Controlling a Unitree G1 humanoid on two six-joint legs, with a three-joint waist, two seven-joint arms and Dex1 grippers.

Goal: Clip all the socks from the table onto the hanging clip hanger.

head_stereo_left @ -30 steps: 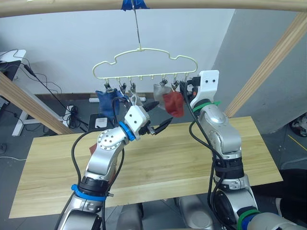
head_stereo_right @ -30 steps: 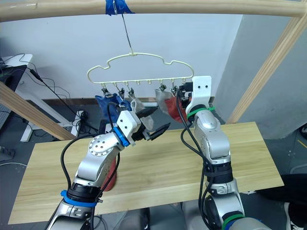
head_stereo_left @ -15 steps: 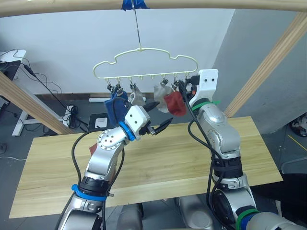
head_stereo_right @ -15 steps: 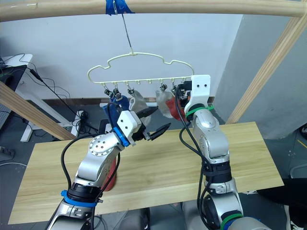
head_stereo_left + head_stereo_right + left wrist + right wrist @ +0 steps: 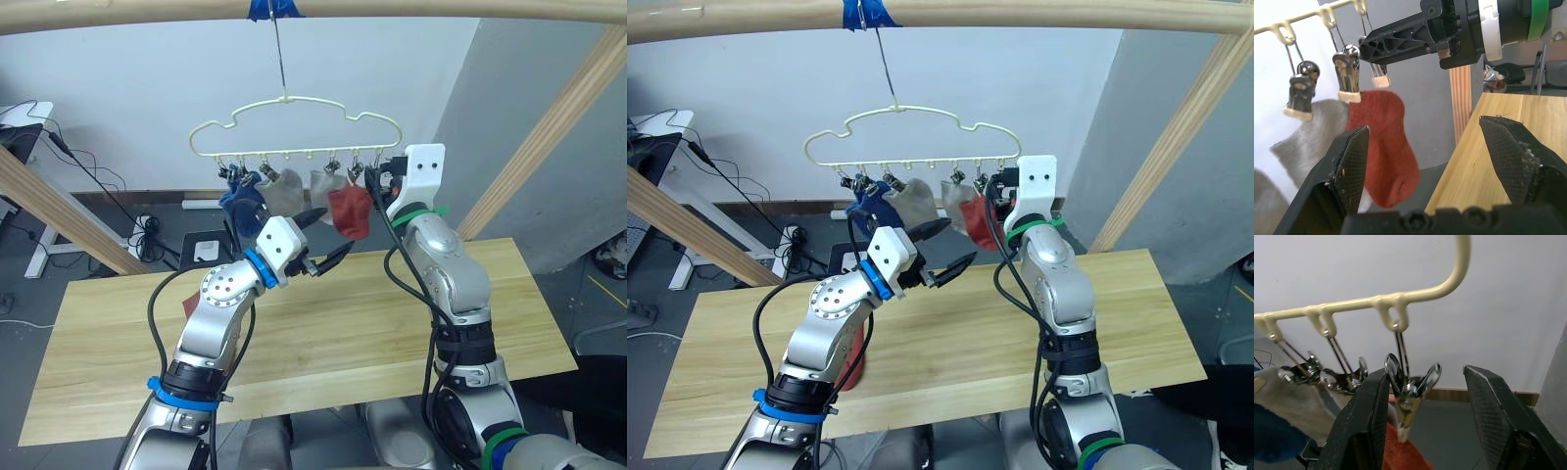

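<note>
Socks hang in a bunch from the clip hanger [image 5: 294, 129], a thin pale-yellow wire shape with a cloud-like top outline and a straight lower bar, hung by a long metal hook from a wooden pole wrapped in blue tape [image 5: 273, 9]. Along its lower bar small metal clips dangle on wire loops: toward the robot's left end a blue sock [image 5: 241, 199] of soft knit, then a light grey sock [image 5: 283, 190], a second grey sock [image 5: 324, 183] and, toward the right end, a rust-red sock [image 5: 350, 211] with a rounded toe hanging down. Another rust-red sock [image 5: 854, 360] lies on the table [image 5: 509, 323], partly hidden behind the left arm; the tabletop is long, of pale planks with a faint grain. The left gripper [image 5: 326, 235] is raised above the middle of the table just below the hung socks, its two black, tapered, mesh-textured fingers [image 5: 1350, 164] spread wide apart and holding nothing. The right gripper [image 5: 1425, 416] is lifted to the right end of the hanger's bar, its jaws apart on either side of a shiny spring clip [image 5: 1409, 396] with a pale tip; in the right wrist view the clip sits between the fingers, and whether they touch it I cannot tell
</note>
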